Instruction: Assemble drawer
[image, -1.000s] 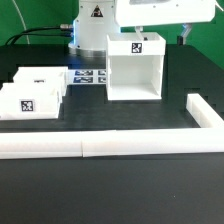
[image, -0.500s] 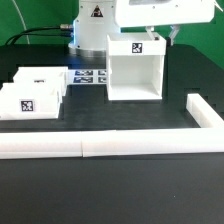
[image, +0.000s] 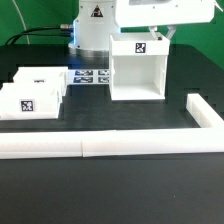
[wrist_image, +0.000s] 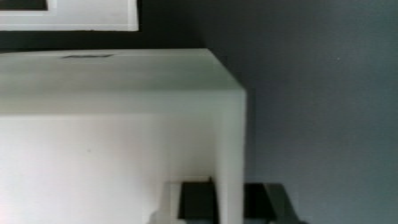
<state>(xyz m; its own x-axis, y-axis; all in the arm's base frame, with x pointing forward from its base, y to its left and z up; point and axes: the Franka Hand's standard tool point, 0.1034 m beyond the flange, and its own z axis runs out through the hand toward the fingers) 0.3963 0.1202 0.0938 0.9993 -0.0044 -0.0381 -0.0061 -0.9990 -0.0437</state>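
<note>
The housing (image: 137, 72) stands near the far edge of the table (image: 120, 185), with its open front toward the near edge. The pincer (image: 160, 35) is directly above it and grips its side wall. The trays (image: 30, 98) lie near the edge on the exterior view's left.

From my remote station I see a plain green backdrop wall (image: 30, 15) closing the scene behind a matte black table top (image: 110, 195). A thin black cable (image: 40, 34) runs along the backdrop at the exterior view's left. Lighting is even and diffuse. Shadows on the table top are soft and short.
</note>
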